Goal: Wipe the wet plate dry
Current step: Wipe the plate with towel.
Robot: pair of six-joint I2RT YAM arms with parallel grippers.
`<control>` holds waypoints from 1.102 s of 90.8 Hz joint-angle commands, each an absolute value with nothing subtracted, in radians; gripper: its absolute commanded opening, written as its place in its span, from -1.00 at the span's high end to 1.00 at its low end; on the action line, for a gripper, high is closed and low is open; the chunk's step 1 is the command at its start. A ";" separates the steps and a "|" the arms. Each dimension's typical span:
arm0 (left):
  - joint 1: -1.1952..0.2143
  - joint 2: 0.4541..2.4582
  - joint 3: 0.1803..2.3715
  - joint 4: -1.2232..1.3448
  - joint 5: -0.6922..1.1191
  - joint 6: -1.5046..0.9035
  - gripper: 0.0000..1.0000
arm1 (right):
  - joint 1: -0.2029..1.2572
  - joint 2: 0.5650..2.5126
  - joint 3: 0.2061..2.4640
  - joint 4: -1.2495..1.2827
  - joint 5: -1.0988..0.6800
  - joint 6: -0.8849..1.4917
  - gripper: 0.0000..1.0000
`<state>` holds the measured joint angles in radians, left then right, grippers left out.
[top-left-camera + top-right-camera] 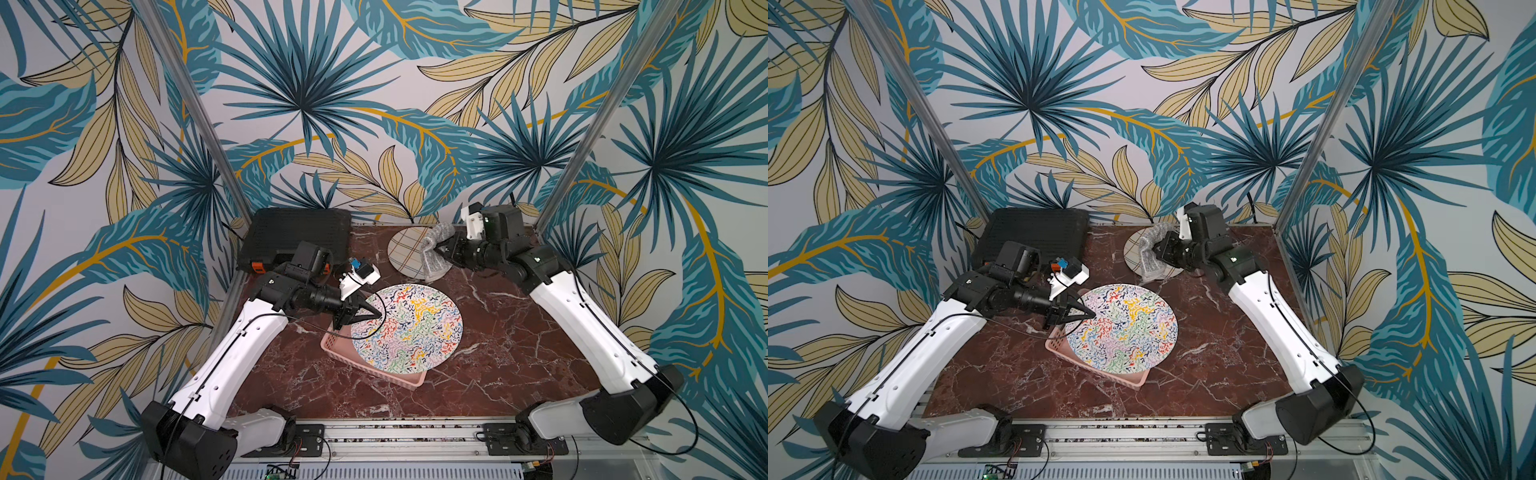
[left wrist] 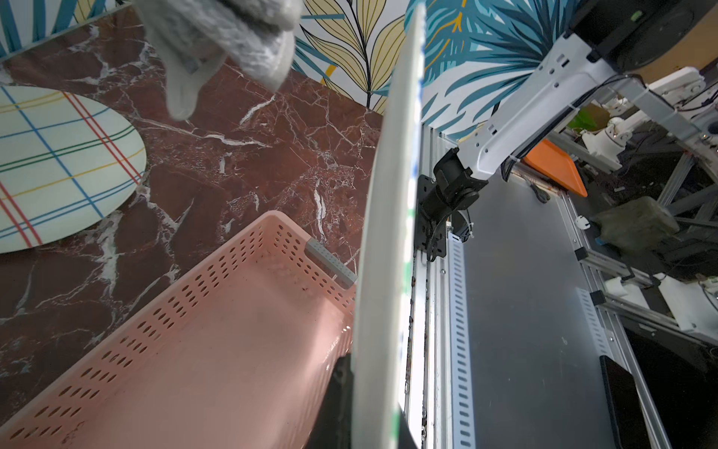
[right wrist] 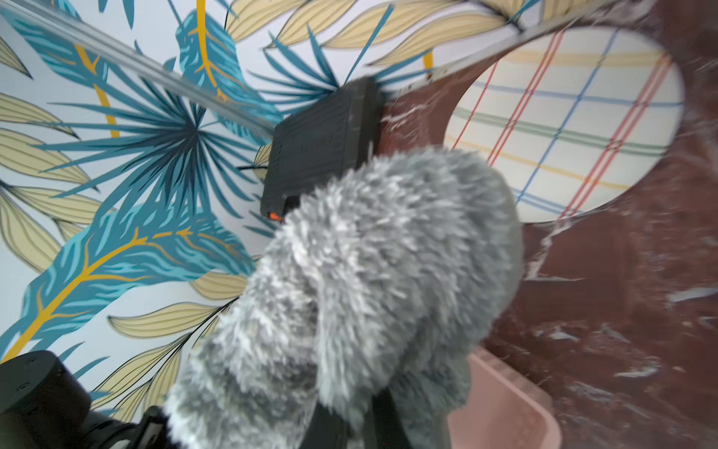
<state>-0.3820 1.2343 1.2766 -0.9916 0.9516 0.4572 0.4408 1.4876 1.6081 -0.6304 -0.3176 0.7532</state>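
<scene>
A round plate [image 1: 409, 328] [image 1: 1125, 328] covered in colourful squiggles is held tilted over a pink basket, seen in both top views. My left gripper [image 1: 372, 313] [image 1: 1086, 315] is shut on its left rim. In the left wrist view the plate [image 2: 384, 233] shows edge-on between the left gripper [image 2: 373, 412] jaws. A fluffy grey cloth [image 1: 434, 239] [image 1: 1151, 239] [image 3: 369, 272] hangs bunched at the back right, above a plaid plate, with my right gripper [image 1: 440, 249] [image 1: 1156, 249] [image 3: 349, 420] shut on it. Cloth and squiggle plate are apart. I cannot make out water on the plate.
The perforated pink basket [image 1: 411, 380] [image 1: 1133, 380] [image 2: 194, 350] sits on the red marble table under the held plate. A plaid-lined plate [image 1: 405, 249] [image 2: 58, 163] [image 3: 563, 124] lies flat at the back. A black case [image 1: 299, 237] [image 1: 1034, 232] stands at the back left.
</scene>
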 commanded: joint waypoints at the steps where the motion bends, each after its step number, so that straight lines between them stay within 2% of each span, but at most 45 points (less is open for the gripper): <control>1: -0.412 1.229 1.317 -0.991 0.924 0.524 1.00 | 0.483 1.596 1.688 -0.648 -0.545 0.788 1.00; 21: -0.450 1.267 1.342 -0.957 0.870 0.522 1.00 | 0.593 1.745 1.818 -0.682 -0.698 0.794 1.00; 43: -0.454 1.290 1.368 -0.926 0.835 0.497 1.00 | 0.648 1.787 1.852 -0.775 -0.805 0.724 1.00; 69: -0.453 1.285 1.386 -0.886 0.775 0.443 1.00 | 0.634 1.714 1.783 -0.831 -0.824 0.660 1.00; 100: -0.448 1.282 1.389 -0.868 0.709 0.421 1.00 | 0.533 1.523 1.564 -0.700 -0.854 0.711 1.00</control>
